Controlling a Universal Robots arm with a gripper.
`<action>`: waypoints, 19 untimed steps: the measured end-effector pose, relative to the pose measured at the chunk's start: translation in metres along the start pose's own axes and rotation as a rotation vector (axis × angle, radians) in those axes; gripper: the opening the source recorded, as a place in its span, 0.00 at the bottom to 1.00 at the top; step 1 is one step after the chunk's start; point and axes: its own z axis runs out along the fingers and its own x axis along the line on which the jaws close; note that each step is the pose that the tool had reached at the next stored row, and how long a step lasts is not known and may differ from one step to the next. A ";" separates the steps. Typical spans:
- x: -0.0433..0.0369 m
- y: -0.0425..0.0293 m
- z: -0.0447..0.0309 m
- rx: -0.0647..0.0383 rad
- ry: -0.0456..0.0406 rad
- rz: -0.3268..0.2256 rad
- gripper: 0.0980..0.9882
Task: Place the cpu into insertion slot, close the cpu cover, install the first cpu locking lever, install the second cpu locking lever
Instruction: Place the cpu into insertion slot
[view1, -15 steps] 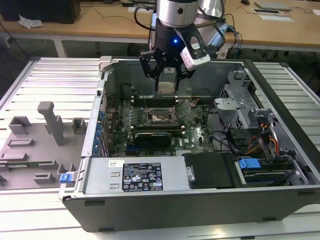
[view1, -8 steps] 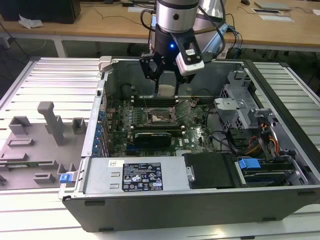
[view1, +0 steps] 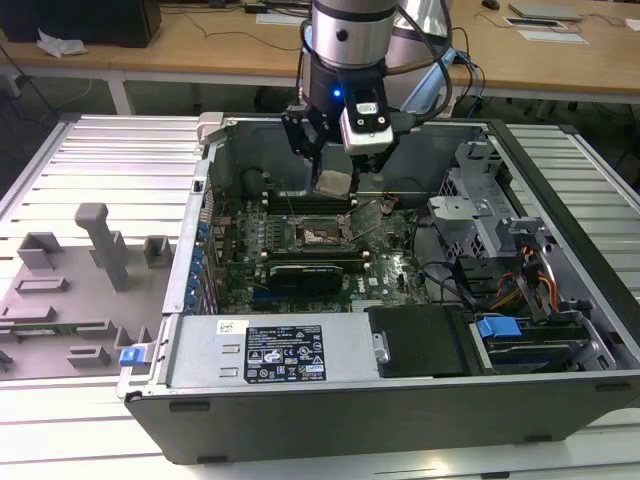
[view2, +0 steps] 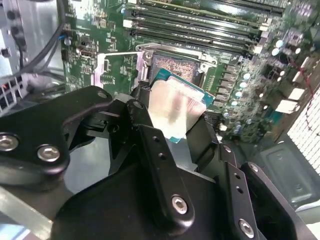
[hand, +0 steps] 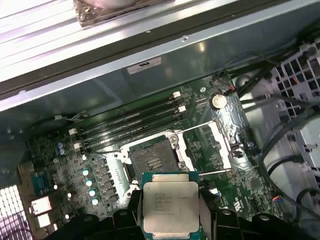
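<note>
Even overhead light whitens the table slats in the exterior view, while the case interior lies in shade. Glare washes out the cpu I hold in the second wrist view.
</note>
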 end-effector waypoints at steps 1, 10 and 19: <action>0.0000 0.0000 0.0003 0.000 -0.0021 0.023 0.50; 0.0000 -0.0002 0.0026 -0.002 -0.0189 0.211 0.50; -0.0001 -0.0004 0.0048 -0.003 -0.0357 0.401 0.50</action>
